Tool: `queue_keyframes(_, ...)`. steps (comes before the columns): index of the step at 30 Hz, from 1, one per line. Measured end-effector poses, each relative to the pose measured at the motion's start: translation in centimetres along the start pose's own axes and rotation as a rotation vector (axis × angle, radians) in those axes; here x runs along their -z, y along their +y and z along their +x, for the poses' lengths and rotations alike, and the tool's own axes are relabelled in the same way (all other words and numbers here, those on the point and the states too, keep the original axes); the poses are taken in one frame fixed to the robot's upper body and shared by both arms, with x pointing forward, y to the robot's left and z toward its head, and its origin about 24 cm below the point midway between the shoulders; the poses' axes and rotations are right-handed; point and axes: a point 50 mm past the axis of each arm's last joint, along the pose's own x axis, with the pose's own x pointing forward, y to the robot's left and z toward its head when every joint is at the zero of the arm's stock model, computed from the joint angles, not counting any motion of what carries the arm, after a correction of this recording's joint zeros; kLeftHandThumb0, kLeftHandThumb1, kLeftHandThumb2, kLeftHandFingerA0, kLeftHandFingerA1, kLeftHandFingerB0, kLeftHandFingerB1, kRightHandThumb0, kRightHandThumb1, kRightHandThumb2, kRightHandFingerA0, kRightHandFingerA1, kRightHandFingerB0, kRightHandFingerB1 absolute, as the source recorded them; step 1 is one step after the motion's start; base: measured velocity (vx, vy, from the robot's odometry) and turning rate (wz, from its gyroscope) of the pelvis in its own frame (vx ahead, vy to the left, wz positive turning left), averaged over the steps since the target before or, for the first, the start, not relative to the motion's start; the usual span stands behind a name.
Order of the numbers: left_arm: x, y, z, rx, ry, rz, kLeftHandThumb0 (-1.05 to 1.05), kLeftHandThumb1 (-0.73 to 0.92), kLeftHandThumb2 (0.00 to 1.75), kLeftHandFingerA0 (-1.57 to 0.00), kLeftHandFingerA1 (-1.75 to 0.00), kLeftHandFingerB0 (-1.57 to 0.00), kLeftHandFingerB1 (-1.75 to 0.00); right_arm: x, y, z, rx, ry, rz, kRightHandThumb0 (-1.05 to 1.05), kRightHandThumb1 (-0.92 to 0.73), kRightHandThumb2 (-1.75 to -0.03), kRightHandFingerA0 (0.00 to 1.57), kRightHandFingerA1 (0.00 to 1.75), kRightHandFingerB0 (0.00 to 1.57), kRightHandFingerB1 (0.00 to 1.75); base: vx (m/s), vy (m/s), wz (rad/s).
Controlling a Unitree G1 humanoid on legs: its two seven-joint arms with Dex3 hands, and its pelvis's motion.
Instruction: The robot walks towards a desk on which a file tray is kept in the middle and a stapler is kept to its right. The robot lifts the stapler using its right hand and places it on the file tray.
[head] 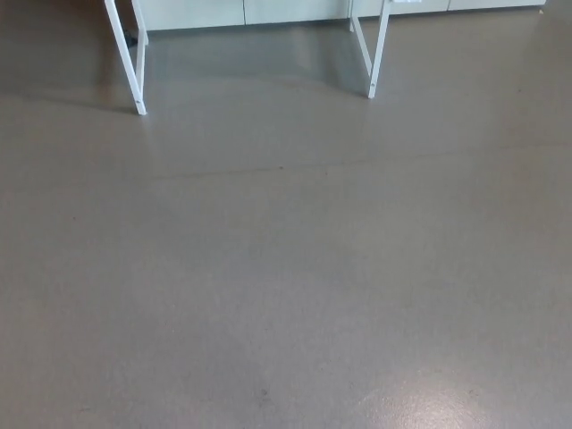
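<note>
1. Floor [286, 295]: grey, smooth and bare, filling nearly the whole head view. A soft patch of glare [438, 402] lies on it at the lower right, closest to the camera.
2. Floor seam [268, 170]: a faint line crossing the upper third from side to side.
3. Left leg frame [130, 63]: white, slanted, with its foot on the floor at the upper left. A small dark item beside it is too small to identify.
4. Right leg frame [374, 49]: white, with its foot on the floor at the upper centre-right. It stands well apart from the left frame, with open floor between them.
5. Pale panels [295, 11]: a row along the top edge, behind the leg frames.
6. Tabletop, file tray, stapler: none in view. Judged to lie above the top edge of the picture, carried on the two leg frames.
7. Left hand, right hand: neither is in view, so the state of the fingers cannot be told.
8. Stage, as a judgement: the robot is standing still, with no reach begun.
9. Risks, as a judgement:
   - Drifting off line could bring a foot against a leg frame and jolt whatever sits above.
   - Stopping too early would leave the stapler beyond the right arm's reach.
   - Stopping too late would press the body against the tabletop edge.
   - With the targets unseen, any arm motion now would be blind.
</note>
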Motion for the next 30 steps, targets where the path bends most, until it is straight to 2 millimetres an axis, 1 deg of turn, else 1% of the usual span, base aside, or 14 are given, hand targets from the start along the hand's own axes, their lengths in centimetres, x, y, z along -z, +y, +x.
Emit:
queue_keyframes(1,0.2,0.0,0.0,0.004,0.008,-0.012,-0.67,0.89,0.66,-0.16,-0.45,-0.15,-0.34,0.0,0.0,0.0,-0.005,-0.003,0.005,-0.59,-0.78,-0.63,0.0,0.0,0.0,0.0,0.0,0.0,0.0)
queue_keyframes(8,0.5,0.0,0.1,0.017,0.026,-0.022,-0.69,0.9,0.67,-0.2,-0.47,-0.17,-0.35,0.2,0.1,-0.1,-0.025,0.004,0.017,-0.56,-0.75,-0.71,0.0,0.04,0.0,0.0,0.0,0.0,0.0)
queue_keyframes(9,0.4,0.0,0.1,0.018,0.022,-0.019,-0.35,0.59,1.13,-0.02,-0.53,0.0,-0.5,0.2,0.1,-0.1,-0.026,0.006,0.017,-0.57,-0.76,-0.7,0.0,0.05,0.0,0.0,0.0,0.0,0.0)
queue_keyframes(12,0.0,0.0,0.0,0.03,0.002,-0.023,-0.35,0.59,1.13,-0.01,-0.52,0.0,-0.5,0.4,0.1,0.0,-0.03,0.017,0.019,-0.54,-0.75,-0.68,0.0,0.05,0.0,0.05,0.0,0.0,0.0)
queue_keyframes(13,0.0,0.0,0.0,0.031,-0.001,-0.025,-0.35,0.6,1.13,-0.02,-0.52,0.0,-0.5,0.4,0.1,0.0,-0.029,0.017,0.02,-0.63,-0.64,-0.9,0.0,0.17,0.0,0.02,0.0,0.0,0.0)
queue_keyframes(14,-0.1,0.0,0.0,0.031,-0.002,-0.028,-0.68,0.89,0.66,-0.17,-0.47,-0.14,-0.35,0.4,0.1,0.0,-0.028,0.016,0.023,-0.55,-0.75,-0.71,0.0,0.01,0.0,0.02,0.0,0.0,0.0)
queue_keyframes(17,-0.3,0.1,0.1,0.031,-0.007,-0.031,-0.68,0.88,0.66,-0.18,-0.44,-0.14,-0.34,0.5,0.1,0.0,-0.028,0.019,0.026,-0.59,-0.76,-0.68,0.0,0.11,0.0,0.0,0.0,0.0,0.0)
queue_keyframes(21,-0.6,0.1,0.0,0.033,-0.023,-0.02,-0.66,0.88,0.65,-0.16,-0.46,-0.14,-0.35,0.7,0.1,0.0,-0.031,0.028,0.032,-0.6,-0.73,-0.71,0.0,0.04,0.0,0.0,0.0,0.0,0.0)
queue_keyframes(22,-0.7,0.2,0.0,0.032,-0.025,-0.026,-0.68,0.88,0.65,-0.17,-0.45,-0.14,-0.34,0.7,0.1,0.0,-0.031,0.028,0.035,-0.58,-0.73,-0.72,0.0,0.0,0.0,0.0,0.0,0.0,0.0)
queue_keyframes(23,-0.6,0.3,0.0,0.03,-0.025,-0.029,-0.68,0.88,0.66,-0.17,-0.44,-0.15,-0.33,0.8,0.1,0.0,-0.031,0.028,0.037,-0.59,-0.78,-0.62,0.0,0.03,0.0,0.01,0.0,0.0,0.0)
queue_keyframes(24,-0.6,0.3,0.0,0.03,-0.025,-0.03,-0.35,0.58,1.13,-0.02,-0.52,0.0,-0.49,0.8,0.1,0.0,-0.031,0.029,0.039,-0.59,-0.79,-0.63,0.0,0.01,0.0,0.0,0.0,0.0,0.0)
queue_keyframes(28,-0.7,0.4,0.0,0.03,-0.027,-0.034,-0.36,0.58,1.12,-0.02,-0.52,0.0,-0.5,0.8,0.1,0.0,-0.032,0.029,0.045,-0.58,-0.75,-0.7,0.0,0.06,0.0,0.0,0.0,0.0,0.0)
queue_keyframes(29,-0.7,0.4,0.0,0.03,-0.029,-0.036,-0.68,0.89,0.66,-0.17,-0.46,-0.14,-0.35,0.8,0.1,0.0,-0.032,0.028,0.045,-0.58,-0.74,-0.7,0.0,0.04,0.0,0.0,0.0,0.0,0.0)
queue_keyframes(30,-0.7,0.4,0.0,0.03,-0.028,-0.034,-0.7,0.89,0.66,-0.14,-0.46,-0.13,-0.35,0.8,0.1,0.0,-0.032,0.027,0.046,-0.56,-0.76,-0.67,0.0,0.12,0.0,0.01,0.0,0.0,0.0)
